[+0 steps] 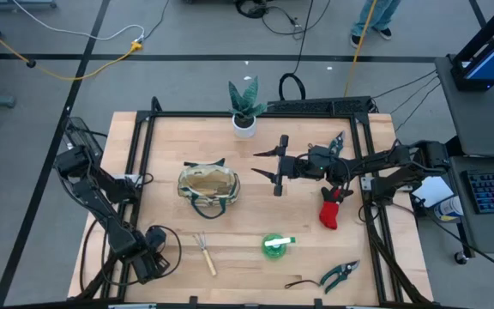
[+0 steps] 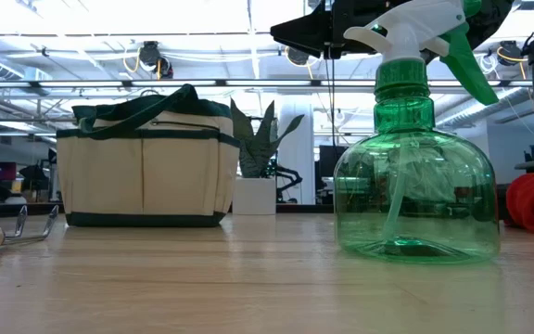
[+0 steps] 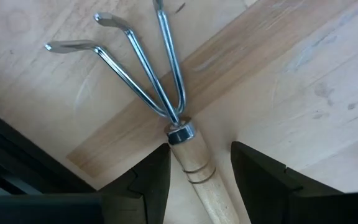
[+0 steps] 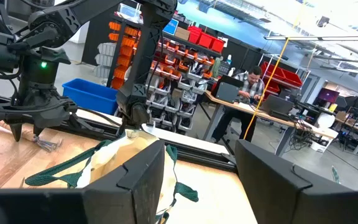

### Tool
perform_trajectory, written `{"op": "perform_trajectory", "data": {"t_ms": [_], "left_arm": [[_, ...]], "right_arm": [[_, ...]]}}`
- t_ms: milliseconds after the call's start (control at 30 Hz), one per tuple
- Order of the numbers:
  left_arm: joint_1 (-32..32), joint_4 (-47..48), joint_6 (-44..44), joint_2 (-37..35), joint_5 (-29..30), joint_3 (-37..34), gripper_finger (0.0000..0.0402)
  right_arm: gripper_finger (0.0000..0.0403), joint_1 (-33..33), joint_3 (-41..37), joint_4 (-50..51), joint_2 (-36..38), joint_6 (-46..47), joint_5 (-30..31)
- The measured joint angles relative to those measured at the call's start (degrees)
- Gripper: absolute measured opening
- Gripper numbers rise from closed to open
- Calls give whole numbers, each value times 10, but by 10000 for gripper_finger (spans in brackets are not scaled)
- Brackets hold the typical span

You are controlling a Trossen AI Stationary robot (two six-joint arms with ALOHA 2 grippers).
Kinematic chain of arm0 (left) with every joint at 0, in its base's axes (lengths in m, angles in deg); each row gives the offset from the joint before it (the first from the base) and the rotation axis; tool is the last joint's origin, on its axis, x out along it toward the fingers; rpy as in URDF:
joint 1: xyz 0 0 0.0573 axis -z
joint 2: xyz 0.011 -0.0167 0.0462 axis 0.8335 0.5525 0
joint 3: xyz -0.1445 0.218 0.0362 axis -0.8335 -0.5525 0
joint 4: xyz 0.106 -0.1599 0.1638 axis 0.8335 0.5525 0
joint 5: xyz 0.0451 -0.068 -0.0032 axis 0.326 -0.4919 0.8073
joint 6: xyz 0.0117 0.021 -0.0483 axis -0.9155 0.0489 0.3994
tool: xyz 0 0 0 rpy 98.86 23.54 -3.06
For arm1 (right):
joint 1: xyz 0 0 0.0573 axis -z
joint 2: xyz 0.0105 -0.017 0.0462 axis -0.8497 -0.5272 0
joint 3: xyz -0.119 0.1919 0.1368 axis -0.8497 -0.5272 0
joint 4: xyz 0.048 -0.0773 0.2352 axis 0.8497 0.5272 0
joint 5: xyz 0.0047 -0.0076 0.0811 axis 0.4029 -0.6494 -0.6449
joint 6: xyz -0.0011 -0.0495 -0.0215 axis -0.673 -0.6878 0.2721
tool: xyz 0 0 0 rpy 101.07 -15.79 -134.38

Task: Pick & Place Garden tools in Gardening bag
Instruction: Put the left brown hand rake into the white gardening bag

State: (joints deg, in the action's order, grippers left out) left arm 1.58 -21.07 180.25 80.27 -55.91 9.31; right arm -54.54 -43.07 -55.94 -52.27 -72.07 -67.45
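Rake handle (image 3: 199, 180) cut off btm.

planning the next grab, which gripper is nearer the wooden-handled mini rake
Left. The left gripper straddles the wooden-handled mini rake; the right gripper hovers mid-table beside the cream canvas bag.

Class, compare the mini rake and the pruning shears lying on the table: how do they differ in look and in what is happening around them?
The mini rake has a pale wooden handle and bent metal prongs; the pruning shears have dark handles and short blades. The rake lies near the table's front left, with the left gripper open around its handle; the shears lie at the front right with no gripper near. Both rest flat on the wooden table, outside the gardening bag.
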Motion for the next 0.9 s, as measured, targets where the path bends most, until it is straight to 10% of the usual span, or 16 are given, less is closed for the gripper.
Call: {"op": "perform_trajectory", "data": {"t_ms": [533, 900], "left_arm": [[0, 0, 5, 0, 1, 0, 64], [-17, -1, -3, 0, 25, 0, 69]], "right_arm": [[194, 0, 0, 0, 0, 1, 0], [194, 0, 0, 0, 0, 0, 0]]}}
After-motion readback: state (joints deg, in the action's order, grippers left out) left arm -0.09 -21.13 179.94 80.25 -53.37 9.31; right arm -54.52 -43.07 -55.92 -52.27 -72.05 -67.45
